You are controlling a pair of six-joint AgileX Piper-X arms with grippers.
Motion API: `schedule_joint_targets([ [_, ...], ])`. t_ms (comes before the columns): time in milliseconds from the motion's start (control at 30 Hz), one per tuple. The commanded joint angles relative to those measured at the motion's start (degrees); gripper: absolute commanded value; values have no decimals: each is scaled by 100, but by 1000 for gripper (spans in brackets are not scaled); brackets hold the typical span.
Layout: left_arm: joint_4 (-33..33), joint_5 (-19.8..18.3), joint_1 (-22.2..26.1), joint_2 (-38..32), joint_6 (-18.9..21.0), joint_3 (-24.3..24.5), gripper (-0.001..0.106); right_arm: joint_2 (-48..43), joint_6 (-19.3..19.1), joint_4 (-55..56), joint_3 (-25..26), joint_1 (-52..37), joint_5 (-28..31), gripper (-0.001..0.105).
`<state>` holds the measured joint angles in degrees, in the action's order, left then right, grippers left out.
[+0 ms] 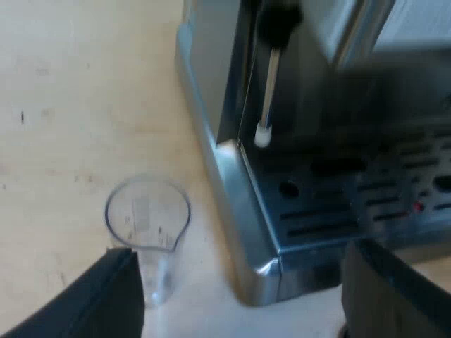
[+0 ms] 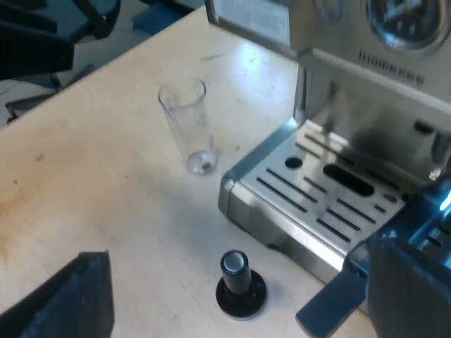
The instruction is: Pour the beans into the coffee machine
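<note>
Ahead of the left jaws, which are finished in smooth matt black, a measuring glass (image 1: 146, 218) of clear, glossy material is seen; glass or plastic cannot be told. Beyond it the espresso machine (image 1: 236, 204) is clad in brushed metal, with a bright sheen at its corner. Its steam wand (image 1: 268, 91) is polished metal tipped in white. Ahead of the right jaws a slotted drip tray (image 2: 331, 190) of satin metal is shown. The bench (image 2: 106, 176) is pale wood, smooth and matt. The tamper (image 2: 239, 285) is black, its knob capped in gloss.

Meas. glass (image 1: 147, 224) by espresso mach. (image 1: 303, 211)
</note>
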<state>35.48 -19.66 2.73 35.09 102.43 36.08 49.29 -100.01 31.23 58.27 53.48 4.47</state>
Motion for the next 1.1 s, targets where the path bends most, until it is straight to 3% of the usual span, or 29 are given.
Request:
schedule_joint_targets([
  [33, 156, -32, 8, -71, 78, 258, 62, -60, -43, 280, 266, -198, -3, 79],
  [300, 571, -32, 8, -71, 78, 921, 62, -163, -43, 509, 575, -1830, -618, 79],
  [600, 1299, -32, 8, -108, 65, 1400, 62, -384, -195, 979, 575, -3639, -692, 79],
  [900, 1351, -32, 8, -721, 65, 1423, 62, -625, -285, 1280, 575, -5272, -1008, 79],
  [1100, 1385, -32, 8, -1070, 65, 1423, 62, -932, -382, 1425, 575, -5491, -1032, 79],
])
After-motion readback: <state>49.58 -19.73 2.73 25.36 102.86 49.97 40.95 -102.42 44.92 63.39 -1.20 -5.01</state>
